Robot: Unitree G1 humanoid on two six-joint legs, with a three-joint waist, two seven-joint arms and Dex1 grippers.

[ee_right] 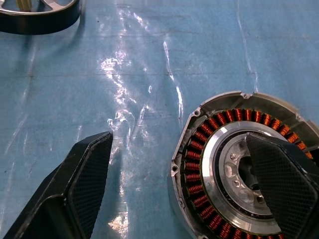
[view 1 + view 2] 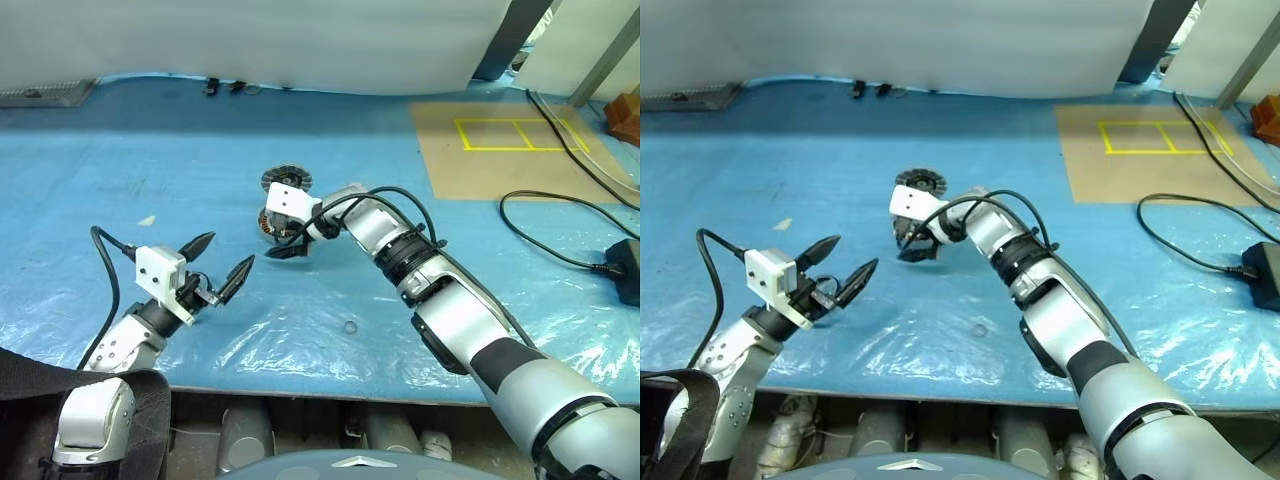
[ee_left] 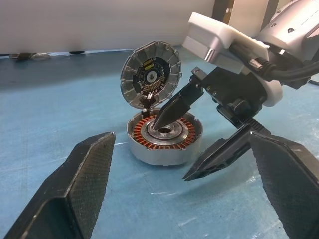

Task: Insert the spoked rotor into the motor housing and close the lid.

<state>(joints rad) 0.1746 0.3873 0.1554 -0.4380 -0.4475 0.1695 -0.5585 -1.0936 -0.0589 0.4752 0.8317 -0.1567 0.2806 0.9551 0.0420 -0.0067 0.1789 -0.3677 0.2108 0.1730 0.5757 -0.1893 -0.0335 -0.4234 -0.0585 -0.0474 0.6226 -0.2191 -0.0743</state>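
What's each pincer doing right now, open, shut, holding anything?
Left pincer: open, holding nothing, above the blue sheet.
Right pincer: open, holding nothing, one finger over the centre of the motor housing, whose lid stands open.

Blue plastic sheet; brown board with yellow tape; black cable.
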